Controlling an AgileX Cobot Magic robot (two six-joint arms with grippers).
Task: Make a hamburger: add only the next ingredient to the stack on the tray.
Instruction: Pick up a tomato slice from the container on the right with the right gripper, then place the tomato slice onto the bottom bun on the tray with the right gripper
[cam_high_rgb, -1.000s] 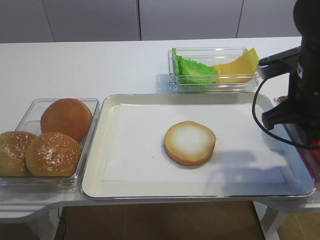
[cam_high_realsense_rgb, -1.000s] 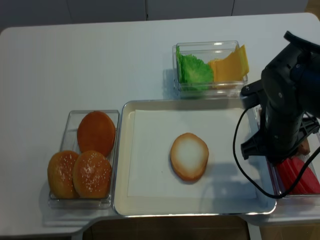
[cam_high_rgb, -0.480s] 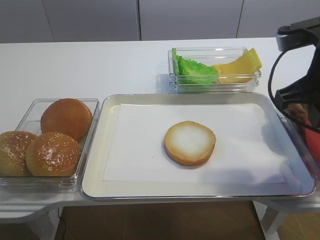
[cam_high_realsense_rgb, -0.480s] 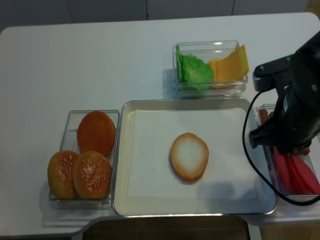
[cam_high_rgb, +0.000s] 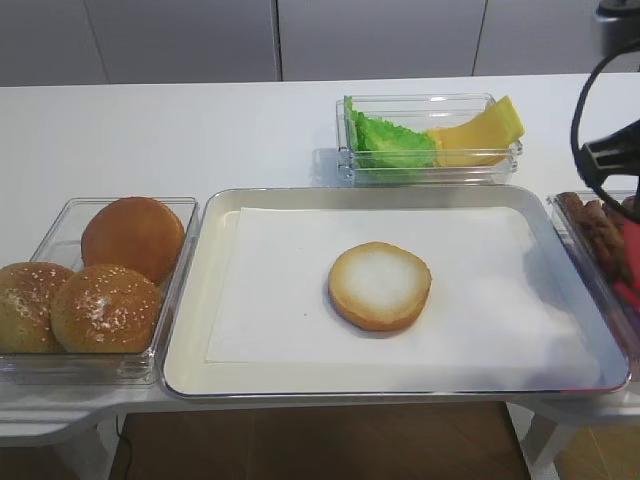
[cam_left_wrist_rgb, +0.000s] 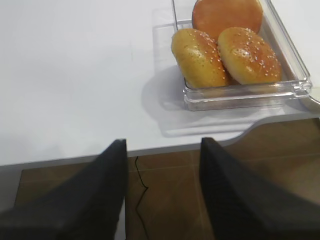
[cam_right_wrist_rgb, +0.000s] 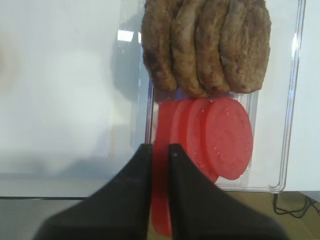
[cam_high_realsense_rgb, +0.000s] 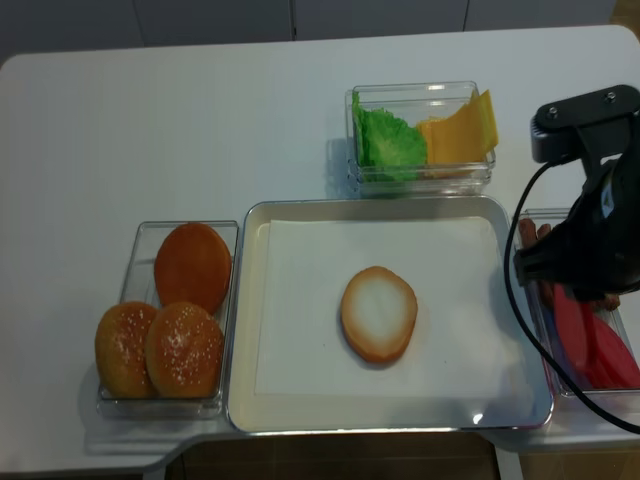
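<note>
Sitting mid-tray (cam_high_rgb: 585, 372): bun half (cam_high_rgb: 380, 286), bare cut face up. Hanging past the tray's right edge: right gripper (cam_right_wrist_rgb: 160, 150), pinching a tomato slice (cam_right_wrist_rgb: 161, 200) held on edge above the clear container (cam_right_wrist_rgb: 289, 130), beside brown patties (cam_right_wrist_rgb: 205, 45).

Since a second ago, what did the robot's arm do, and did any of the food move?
The right arm rose, and the right gripper now hangs shut over the tomato slices in their clear container, one slice edge showing between its fingertips. That slice has been lifted. The bun half, whole buns, lettuce and cheese stayed put.
</note>
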